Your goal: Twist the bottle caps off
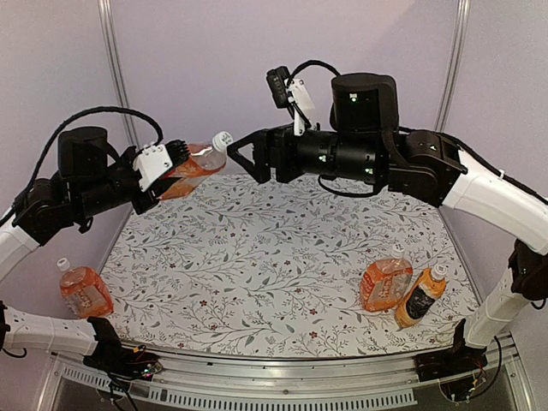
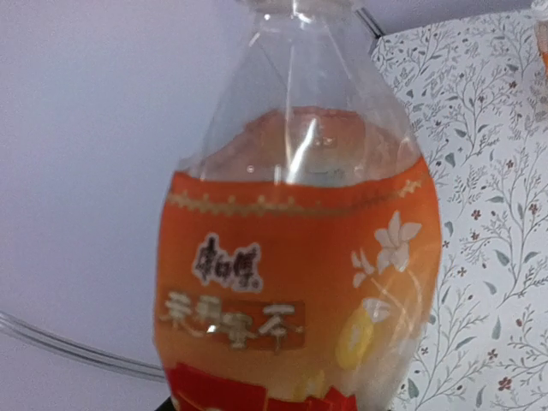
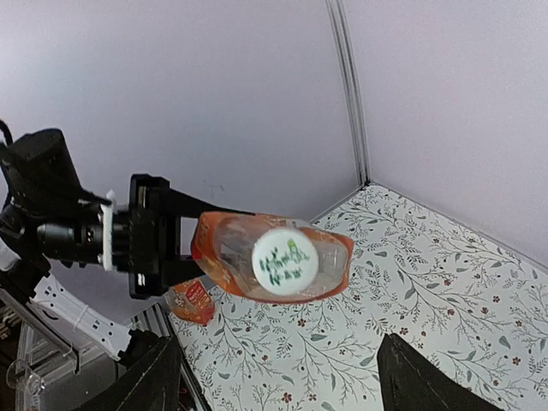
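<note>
My left gripper [image 1: 175, 167] is shut on the body of an orange-labelled bottle [image 1: 193, 167] held in the air at the back left. Its white bottle cap [image 1: 223, 139] points right and slightly up. That bottle [image 2: 300, 282] fills the left wrist view and hides the fingers. My right gripper [image 1: 233, 156] stands open just right of the cap, not touching it. In the right wrist view the cap [image 3: 285, 259], printed in green, faces the camera between and beyond my two dark fingertips [image 3: 154, 377]. The cap sits on the bottle's neck.
Three more capped bottles lie on the floral mat [image 1: 274, 257]. One orange bottle [image 1: 84, 289] is at the left edge, another [image 1: 385, 282] at the right, and a dark-labelled one [image 1: 419, 300] lies beside it. Grey walls and frame posts [image 1: 116, 77] close the back.
</note>
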### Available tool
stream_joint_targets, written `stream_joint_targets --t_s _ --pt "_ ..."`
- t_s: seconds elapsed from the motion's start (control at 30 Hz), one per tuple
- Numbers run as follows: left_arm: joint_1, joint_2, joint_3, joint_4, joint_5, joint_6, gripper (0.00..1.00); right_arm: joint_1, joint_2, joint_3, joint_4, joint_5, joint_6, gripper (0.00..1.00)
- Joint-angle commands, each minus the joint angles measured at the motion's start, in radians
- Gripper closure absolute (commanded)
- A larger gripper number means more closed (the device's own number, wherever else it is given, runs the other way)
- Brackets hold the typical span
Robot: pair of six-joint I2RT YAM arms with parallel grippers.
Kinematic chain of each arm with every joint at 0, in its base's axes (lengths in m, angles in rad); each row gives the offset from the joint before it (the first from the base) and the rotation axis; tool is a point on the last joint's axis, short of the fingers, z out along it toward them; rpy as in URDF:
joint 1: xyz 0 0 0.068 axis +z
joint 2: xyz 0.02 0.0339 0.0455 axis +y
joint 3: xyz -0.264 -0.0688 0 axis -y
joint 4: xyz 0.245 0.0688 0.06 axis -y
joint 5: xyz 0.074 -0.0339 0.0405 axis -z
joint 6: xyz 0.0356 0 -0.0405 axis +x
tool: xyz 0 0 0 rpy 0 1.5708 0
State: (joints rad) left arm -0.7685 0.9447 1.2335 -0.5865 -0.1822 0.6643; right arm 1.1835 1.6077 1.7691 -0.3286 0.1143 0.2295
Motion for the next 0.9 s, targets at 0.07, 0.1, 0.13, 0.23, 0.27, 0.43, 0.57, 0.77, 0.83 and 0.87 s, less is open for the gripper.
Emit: stream_joint_targets --t_s 0.07,0.1,0.13,0.23,0.27,0.43,0.57,0.77,0.83,0.87 --pt "-0.125 -0.023 -0.141 0.248 -0.359 0.404 0.86 -0.013 0.069 0.151 -0.193 0.069 0.165 0.24" --pt "-0.136 -0.024 -0.149 0.257 -0.364 0.414 0.86 -0.022 0.079 0.163 -0.202 0.050 0.182 0.26" --pt "-0.142 -0.024 -0.151 0.261 -0.366 0.417 0.86 -0.030 0.091 0.173 -0.211 0.031 0.192 0.30" --pt "-0.151 -0.022 -0.158 0.261 -0.368 0.426 0.86 -0.050 0.109 0.187 -0.219 -0.014 0.222 0.35" --pt "-0.153 -0.021 -0.161 0.263 -0.371 0.430 0.86 -0.051 0.119 0.194 -0.221 -0.032 0.226 0.35" --pt "-0.156 -0.021 -0.168 0.270 -0.369 0.436 0.85 -0.053 0.160 0.236 -0.236 -0.086 0.242 0.42" --pt "-0.160 -0.027 -0.176 0.270 -0.365 0.444 0.85 -0.063 0.173 0.246 -0.226 -0.091 0.244 0.51" --pt "-0.162 -0.030 -0.184 0.271 -0.362 0.449 0.86 -0.069 0.189 0.263 -0.198 -0.102 0.242 0.53" --pt "-0.163 -0.030 -0.187 0.271 -0.362 0.447 0.85 -0.071 0.196 0.273 -0.199 -0.102 0.237 0.54" --pt "-0.163 -0.029 -0.187 0.271 -0.362 0.447 0.85 -0.070 0.198 0.276 -0.198 -0.132 0.235 0.57"
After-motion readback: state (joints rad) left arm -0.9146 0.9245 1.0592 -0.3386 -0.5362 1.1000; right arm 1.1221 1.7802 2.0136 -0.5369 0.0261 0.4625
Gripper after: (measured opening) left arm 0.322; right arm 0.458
